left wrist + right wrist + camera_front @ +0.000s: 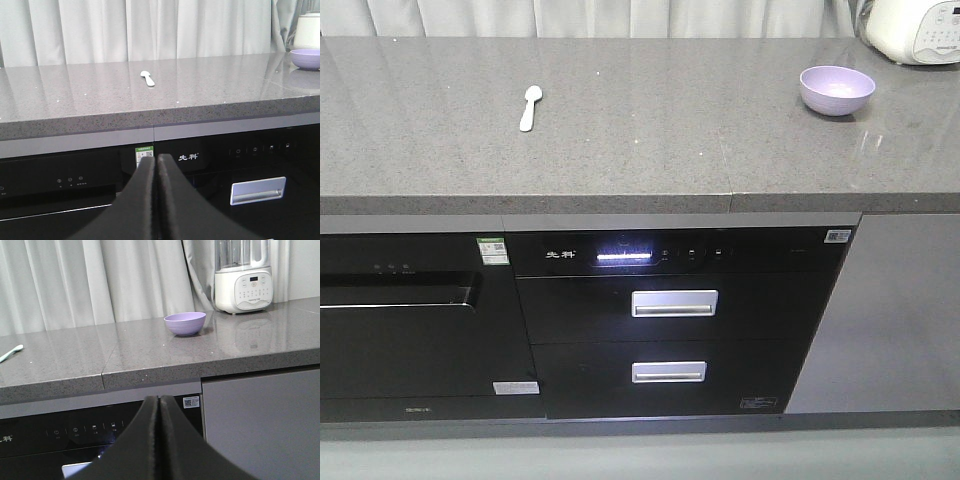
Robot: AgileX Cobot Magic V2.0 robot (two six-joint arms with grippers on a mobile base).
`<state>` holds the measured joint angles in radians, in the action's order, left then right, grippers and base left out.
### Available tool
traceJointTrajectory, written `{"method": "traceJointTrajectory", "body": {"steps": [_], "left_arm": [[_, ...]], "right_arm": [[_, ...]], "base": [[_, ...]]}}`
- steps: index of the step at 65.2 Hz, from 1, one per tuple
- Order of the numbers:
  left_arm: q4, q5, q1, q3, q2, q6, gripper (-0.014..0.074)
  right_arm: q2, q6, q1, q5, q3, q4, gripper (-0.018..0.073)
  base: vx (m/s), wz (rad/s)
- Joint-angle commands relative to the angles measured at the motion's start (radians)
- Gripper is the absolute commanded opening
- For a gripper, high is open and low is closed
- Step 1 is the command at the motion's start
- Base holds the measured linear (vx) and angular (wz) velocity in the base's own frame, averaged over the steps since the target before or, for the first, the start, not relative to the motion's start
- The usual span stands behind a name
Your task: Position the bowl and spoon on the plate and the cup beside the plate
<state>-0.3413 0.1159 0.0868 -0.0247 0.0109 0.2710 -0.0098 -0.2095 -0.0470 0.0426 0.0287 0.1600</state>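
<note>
Front view. Shows the spoon (530,106) lying flat on the grey speckled surface (620,150), left of centre, scoop toward the back, handle toward the front edge. Places the bowl (837,89) upright far to the right, well apart from the spoon, near a white blender (915,28) at the back corner (only partly in frame). Notes a black appliance (680,320) under the surface, with two drawer handles and a lit display strip.

Left wrist view. Finds the left tool (156,162) at bottom centre, fingers pressed together along a thin seam, gripping nothing, seen against the appliance front. Picks up the spoon beyond it on the surface, roughly straight ahead, and the bowl at the right margin, cut by the frame. Backs it all with a pale curtain (150,30).

Right wrist view. Finds the right tool (159,401) in the same state: closed flush, nothing between the fingers. Puts the bowl ahead and a little right, upright on the surface, near a white blender (243,277). Catches most of the spoon at the far left edge.
</note>
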Motion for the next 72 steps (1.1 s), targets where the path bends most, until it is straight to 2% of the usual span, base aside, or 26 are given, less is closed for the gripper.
{"method": "traceJointTrajectory", "body": {"steps": [1, 72], "left_arm": [[-0.012, -0.073, -0.001, -0.025, 0.017, 0.002, -0.0006], [-0.012, -0.073, -0.001, -0.025, 0.017, 0.002, -0.0006]], "right_arm": [[-0.011, 0.009, -0.004, -0.075, 0.014, 0.003, -0.0005], [-0.011, 0.009, -0.004, -0.075, 0.014, 0.003, -0.0005]], "base": [[0.01, 0.0], [0.03, -0.02]]}}
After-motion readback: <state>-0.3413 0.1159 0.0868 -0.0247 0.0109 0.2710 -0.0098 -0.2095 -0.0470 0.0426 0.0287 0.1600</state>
